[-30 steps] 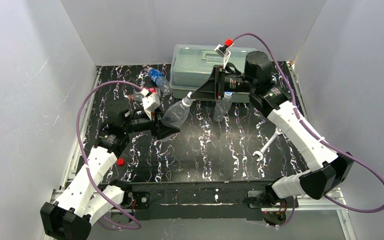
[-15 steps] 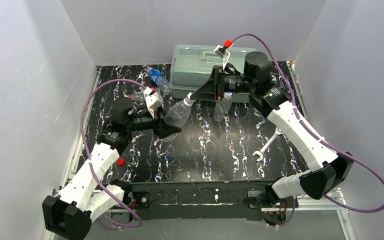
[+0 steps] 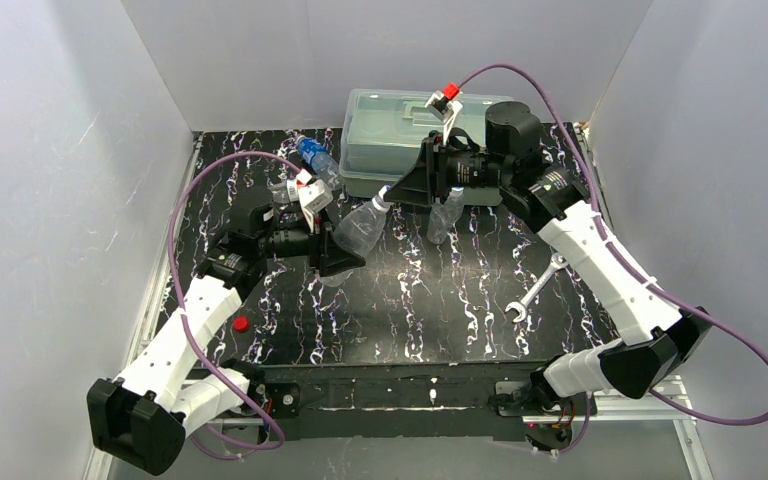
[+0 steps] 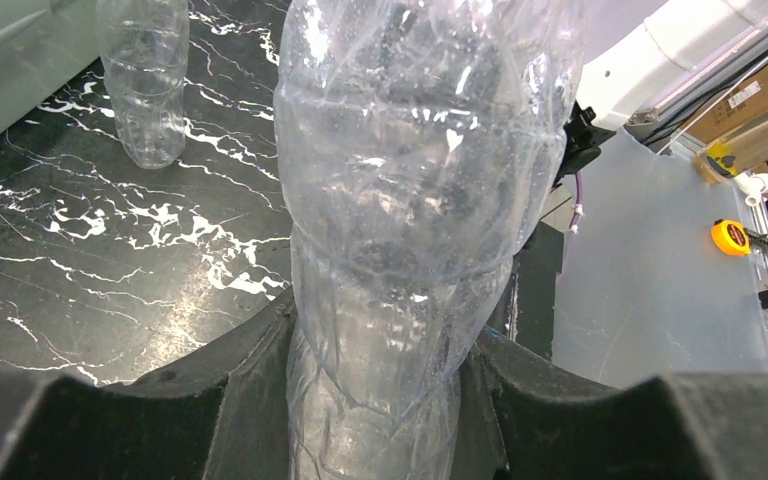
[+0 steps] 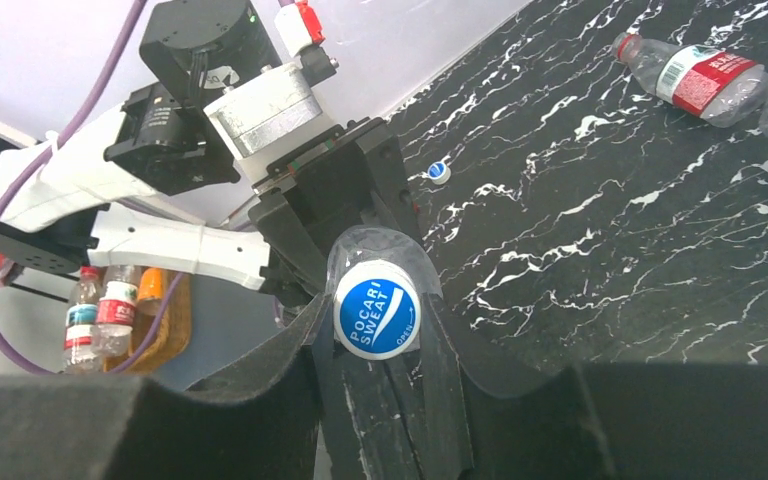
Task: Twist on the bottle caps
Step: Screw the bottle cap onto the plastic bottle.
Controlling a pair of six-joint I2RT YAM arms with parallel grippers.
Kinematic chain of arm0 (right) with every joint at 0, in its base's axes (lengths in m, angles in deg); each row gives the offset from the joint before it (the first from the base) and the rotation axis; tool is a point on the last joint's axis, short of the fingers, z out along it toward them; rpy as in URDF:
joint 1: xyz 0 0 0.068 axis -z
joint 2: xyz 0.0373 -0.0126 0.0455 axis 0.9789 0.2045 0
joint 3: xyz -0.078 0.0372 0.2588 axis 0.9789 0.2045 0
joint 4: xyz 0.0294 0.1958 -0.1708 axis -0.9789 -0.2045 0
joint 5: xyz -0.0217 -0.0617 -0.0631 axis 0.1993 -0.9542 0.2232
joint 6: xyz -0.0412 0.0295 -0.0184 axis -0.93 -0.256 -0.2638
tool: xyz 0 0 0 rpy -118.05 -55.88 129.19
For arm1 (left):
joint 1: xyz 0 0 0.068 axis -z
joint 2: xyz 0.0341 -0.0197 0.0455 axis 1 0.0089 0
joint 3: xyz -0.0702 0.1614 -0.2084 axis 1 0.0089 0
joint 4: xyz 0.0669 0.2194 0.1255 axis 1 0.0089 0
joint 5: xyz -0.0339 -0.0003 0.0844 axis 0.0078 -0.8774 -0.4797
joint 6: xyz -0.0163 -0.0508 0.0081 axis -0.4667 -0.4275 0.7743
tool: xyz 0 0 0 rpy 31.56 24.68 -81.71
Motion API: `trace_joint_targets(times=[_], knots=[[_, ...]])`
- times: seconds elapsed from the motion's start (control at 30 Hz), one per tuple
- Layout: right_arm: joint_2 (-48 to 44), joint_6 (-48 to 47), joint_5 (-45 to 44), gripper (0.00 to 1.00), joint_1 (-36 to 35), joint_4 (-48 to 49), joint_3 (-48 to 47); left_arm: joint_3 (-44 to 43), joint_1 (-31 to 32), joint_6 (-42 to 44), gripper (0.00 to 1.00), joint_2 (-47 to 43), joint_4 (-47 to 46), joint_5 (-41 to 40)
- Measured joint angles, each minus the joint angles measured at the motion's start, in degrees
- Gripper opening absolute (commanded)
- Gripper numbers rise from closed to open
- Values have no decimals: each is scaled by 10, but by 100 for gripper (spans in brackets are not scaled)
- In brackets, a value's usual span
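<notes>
The blue-and-white Pocari Sweat cap (image 5: 376, 317) sits at the mouth of the plain clear bottle (image 3: 360, 228), which is tilted above the table just left of centre in the top view. My right pincer (image 3: 397, 190) is clenched on that cap, and my left pincer (image 3: 334, 258) grasps the bottle's body from the lower left. A second clear bottle (image 3: 445, 212) stands just right, before the translucent lidded box (image 3: 400, 125). A red-labelled bottle (image 5: 700, 78) lies at the upper right of the right wrist view. A red cap (image 3: 242, 323) lies at lower left and a silver wrench (image 3: 532, 295) at right.
</notes>
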Motion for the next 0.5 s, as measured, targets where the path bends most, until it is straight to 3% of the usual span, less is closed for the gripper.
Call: trace_joint_targets(times=[0.5], knots=[[21, -70, -48, 25, -33, -83, -51, -4, 27, 16, 0, -11, 45, -35]])
